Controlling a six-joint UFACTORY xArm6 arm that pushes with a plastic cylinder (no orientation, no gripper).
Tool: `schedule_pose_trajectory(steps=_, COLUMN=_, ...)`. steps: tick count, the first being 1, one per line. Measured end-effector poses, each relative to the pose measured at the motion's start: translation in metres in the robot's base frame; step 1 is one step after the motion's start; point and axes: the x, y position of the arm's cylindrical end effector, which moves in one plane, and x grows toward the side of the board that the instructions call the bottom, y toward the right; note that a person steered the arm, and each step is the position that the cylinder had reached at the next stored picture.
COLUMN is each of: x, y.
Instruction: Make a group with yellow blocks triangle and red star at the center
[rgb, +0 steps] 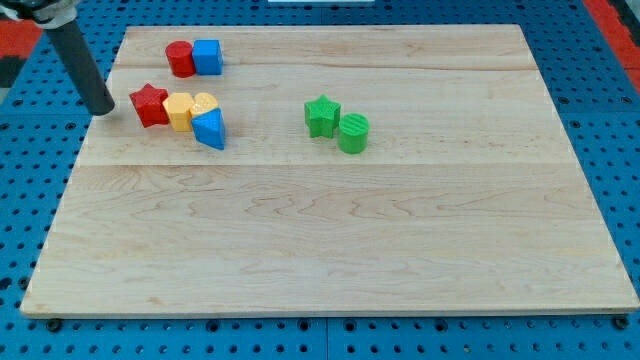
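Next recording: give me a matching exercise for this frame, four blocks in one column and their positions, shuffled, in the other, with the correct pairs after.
Blocks:
1. red star
2. blue cube
3. green cylinder
4. blue triangle

Positions:
A. furthest to the view's right of all the blocks
B. just right of my tip, at the left end of the row with the yellow blocks
C. near the view's top, touching the red cylinder
D. just below the two yellow blocks, touching them

Pairs: 1-B, 2-C, 3-A, 4-D
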Motion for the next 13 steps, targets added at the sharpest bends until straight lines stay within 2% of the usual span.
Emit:
schedule_pose_trajectory(steps=2, x=0.024, y=0.063)
schedule_pose_trajectory(steps=3, x=0.024, y=0.007)
schedule_pose_trajectory(steps=4, x=0.003, y=0.014)
schedule_pose_trajectory(steps=5, x=-0.009, y=0.045)
schedule_pose_trajectory(steps=6, x=0.001, y=0.133)
schedule_pose_trajectory(steps=8, x=0.014, y=0.164)
schedule_pose_trajectory(steps=9, x=0.026, y=0.232)
schedule_pose_trajectory(steps=10, x=0.027, y=0.161)
schedule_pose_trajectory(steps=11, x=0.057, y=0.14)
schedule_pose_trajectory(steps=12, x=0.111, y=0.14)
schedule_pose_trajectory(steps=13, x=0.11, y=0.156)
